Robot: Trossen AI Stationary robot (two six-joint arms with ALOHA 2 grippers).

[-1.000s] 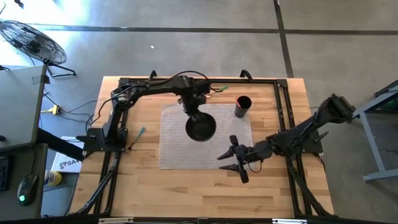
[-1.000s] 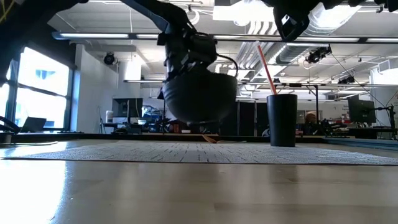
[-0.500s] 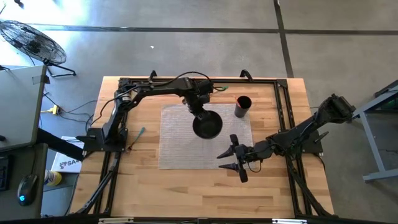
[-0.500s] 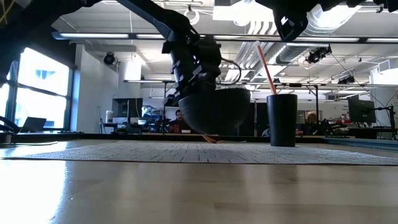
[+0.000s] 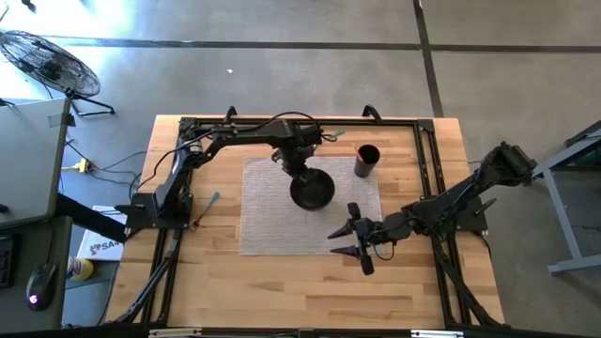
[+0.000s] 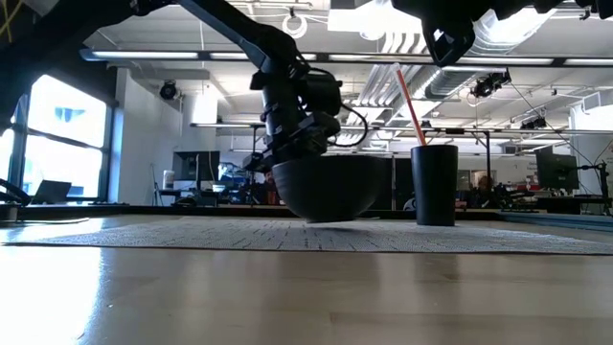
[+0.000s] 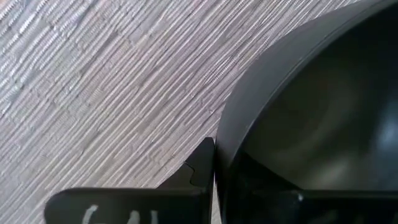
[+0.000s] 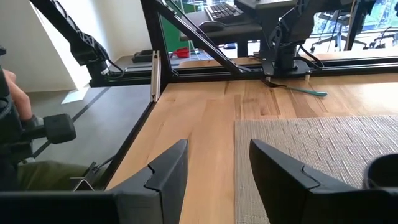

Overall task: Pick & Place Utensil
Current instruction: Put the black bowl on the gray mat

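A black bowl (image 5: pixel 312 191) stands level on the grey woven mat (image 5: pixel 268 221), near the mat's far edge; in the low view the bowl's base (image 6: pixel 326 217) is down at the mat's surface. My left gripper (image 5: pixel 299 161) is shut on the bowl's rim. A teal utensil (image 5: pixel 212 202) lies flat on the wooden table left of the mat; it also shows in the right wrist view (image 8: pixel 308 91). My right gripper (image 5: pixel 352 241) is open and empty over the mat's near right corner. My left gripper pinches the bowl's rim (image 7: pixel 231 127) on the bowl's far left side, one finger (image 7: pixel 200 163) outside the wall and the other inside. The fingers come from above, pointing down. The bowl sits upright and level, its base at the mat.
A black cup (image 5: pixel 366 161) with a red straw (image 6: pixel 410 101) stands at the mat's far right corner, close to the bowl. A dark metal frame (image 5: pixel 427 169) runs around the table top. A small green thing (image 5: pixel 335 134) lies at the far edge.
My left gripper has carried the bowl a little toward the table's right edge and down. The bowl, lifted and tilted a second ago, now stands level with its base at the mat. My right arm has kept still.
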